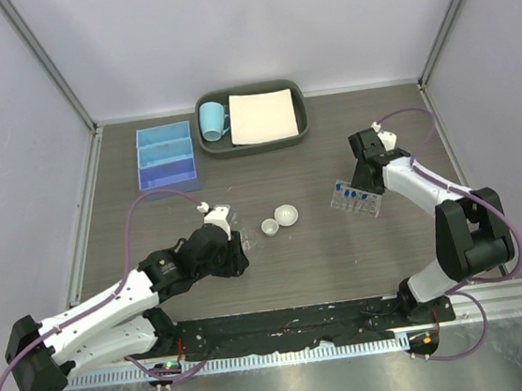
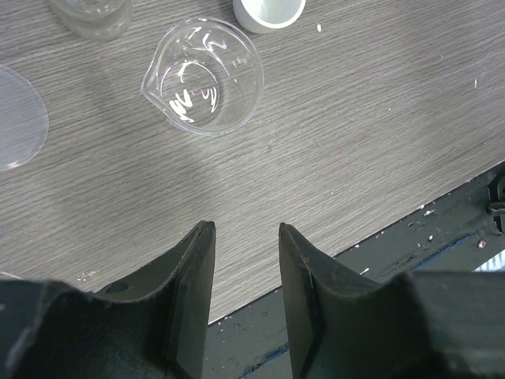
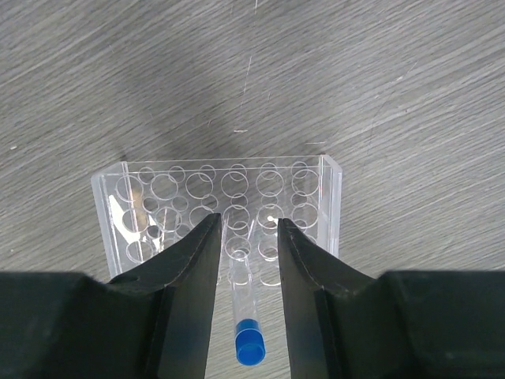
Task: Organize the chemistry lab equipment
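While the right gripper [image 3: 246, 225] stands released, its jaws are parted either side of a thin clear blue-capped tube [image 3: 241, 304] without visibly pressing it. The tube's lower end sits in the clear plastic tube rack [image 3: 142, 205] just beyond the fingertips. From above, further blue caps show over the rack, which rests on the grey wood-grain table [image 1: 324, 254]. Left gripper [image 2: 245, 233]: released and empty, above bare table near its front edge. Beyond it stands a small clear spouted beaker [image 2: 207, 75], then a white round dish [image 2: 268, 12]. The blue three-compartment box [image 1: 164, 156] lies well apart at far left, beside a dark grey tray [image 1: 256, 149] holding a light-blue mug [image 1: 212, 119].
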Controlling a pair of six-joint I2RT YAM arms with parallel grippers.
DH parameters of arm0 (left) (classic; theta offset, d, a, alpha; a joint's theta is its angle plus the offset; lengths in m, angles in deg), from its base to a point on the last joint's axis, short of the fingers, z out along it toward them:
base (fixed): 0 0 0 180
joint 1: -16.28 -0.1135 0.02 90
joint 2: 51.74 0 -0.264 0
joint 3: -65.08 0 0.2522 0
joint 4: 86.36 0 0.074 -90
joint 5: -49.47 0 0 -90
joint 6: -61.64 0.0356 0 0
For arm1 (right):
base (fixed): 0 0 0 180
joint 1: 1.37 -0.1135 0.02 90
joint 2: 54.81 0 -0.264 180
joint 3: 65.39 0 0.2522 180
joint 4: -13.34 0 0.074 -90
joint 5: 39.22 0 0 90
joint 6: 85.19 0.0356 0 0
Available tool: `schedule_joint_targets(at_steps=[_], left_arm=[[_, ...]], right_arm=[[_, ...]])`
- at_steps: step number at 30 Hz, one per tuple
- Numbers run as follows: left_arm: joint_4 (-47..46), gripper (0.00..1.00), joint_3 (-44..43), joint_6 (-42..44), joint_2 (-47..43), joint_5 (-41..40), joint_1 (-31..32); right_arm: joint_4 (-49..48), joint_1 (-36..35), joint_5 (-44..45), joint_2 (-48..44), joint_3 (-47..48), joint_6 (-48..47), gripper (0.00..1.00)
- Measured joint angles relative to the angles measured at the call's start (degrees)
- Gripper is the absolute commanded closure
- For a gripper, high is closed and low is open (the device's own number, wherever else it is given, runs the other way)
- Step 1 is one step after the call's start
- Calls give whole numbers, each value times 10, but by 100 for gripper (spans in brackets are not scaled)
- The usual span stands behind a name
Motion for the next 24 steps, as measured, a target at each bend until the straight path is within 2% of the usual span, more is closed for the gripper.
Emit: schedule_joint_targets(at_steps=[24], left_arm=[[-2, 61, 0, 0, 9, 0, 0]], right_arm=[[-57, 2, -17, 28, -26, 0, 60]])
